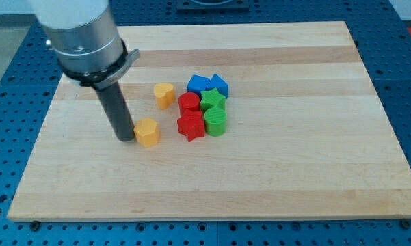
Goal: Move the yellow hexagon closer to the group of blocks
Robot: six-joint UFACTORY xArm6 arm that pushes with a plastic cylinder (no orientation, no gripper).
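Observation:
The yellow hexagon (148,132) lies on the wooden board left of the group, a short gap from the red star (190,126). My tip (126,139) rests on the board right against the hexagon's left side. The group holds a red cylinder (189,103), a green star (213,100), a green cylinder (215,121), and two blue blocks (199,84) (219,85) at its top. A yellow heart (164,94) sits just left of the group's upper part, above the hexagon.
The wooden board (294,157) lies on a blue perforated table (0,82). The arm's grey body (82,34) hangs over the board's upper left corner.

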